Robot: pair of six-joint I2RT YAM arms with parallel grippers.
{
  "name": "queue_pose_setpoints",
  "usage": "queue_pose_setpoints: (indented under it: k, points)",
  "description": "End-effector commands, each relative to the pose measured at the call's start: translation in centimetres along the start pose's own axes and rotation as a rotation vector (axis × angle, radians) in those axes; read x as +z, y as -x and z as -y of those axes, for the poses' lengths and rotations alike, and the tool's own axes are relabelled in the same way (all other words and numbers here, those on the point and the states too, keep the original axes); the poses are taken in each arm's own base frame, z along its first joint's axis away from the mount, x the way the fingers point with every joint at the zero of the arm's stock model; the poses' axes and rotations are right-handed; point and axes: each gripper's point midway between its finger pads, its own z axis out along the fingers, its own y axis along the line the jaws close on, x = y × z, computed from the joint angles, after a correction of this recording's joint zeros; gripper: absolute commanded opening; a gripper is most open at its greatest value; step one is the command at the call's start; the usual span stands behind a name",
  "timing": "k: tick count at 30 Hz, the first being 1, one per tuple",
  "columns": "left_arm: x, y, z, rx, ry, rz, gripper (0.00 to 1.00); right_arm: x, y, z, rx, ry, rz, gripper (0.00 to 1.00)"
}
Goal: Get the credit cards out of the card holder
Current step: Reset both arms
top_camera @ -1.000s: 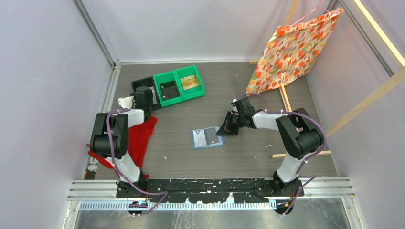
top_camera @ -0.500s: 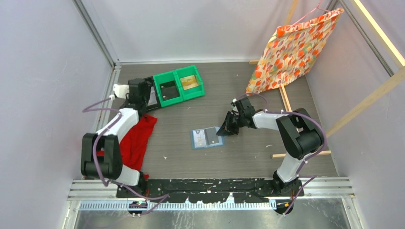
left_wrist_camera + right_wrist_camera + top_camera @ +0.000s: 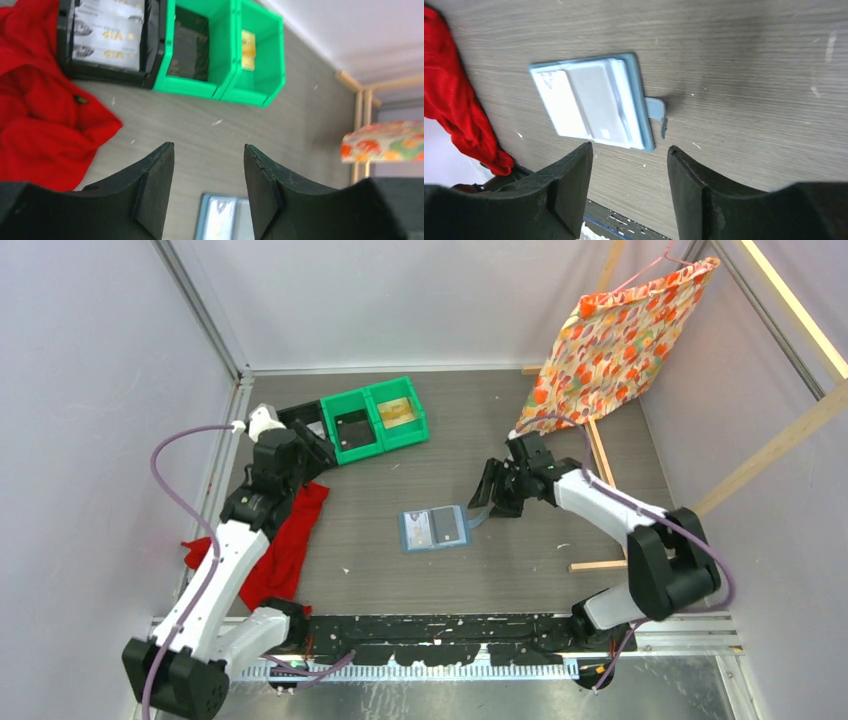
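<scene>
Now, card holder [image 3: 433,529]: flat on table, just beside right gripper [image 3: 487,502], a grey card [image 3: 596,100] in it.
Right gripper: parted, empty.
Left gripper [image 3: 205,192]: parted, empty.
Green bins [image 3: 375,418]: dark card, gold item.
Black tray [image 3: 107,42]: silver cards.

- The left arm [image 3: 232,555] has white long parts and black chunky joints.
- The right arm [image 3: 610,510] has the same white and black colours.
- A thin purple cable [image 3: 165,485] loops beside each arm.
- Both arms sit on a black base rail [image 3: 440,630].
- The fingers [image 3: 152,192] are black, thick wedges, maybe with ridged inner faces.
</scene>
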Motion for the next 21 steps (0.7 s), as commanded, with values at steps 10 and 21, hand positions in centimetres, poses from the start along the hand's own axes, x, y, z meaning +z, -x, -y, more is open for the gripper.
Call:
queue_pose_setpoints:
  k: [10, 21]
  points:
    - [-8.5, -6.5, -5.8, 0.355, -0.047, -0.257, 0.55, -17.3, 8.8, -0.5, -0.177, -0.276, 0.588, 0.94]
    - [-8.9, -7.2, -6.3, 0.318, -0.034, -0.267, 0.55, -22.0, 8.9, 2.3, -0.085, -0.367, 0.8, 0.99]
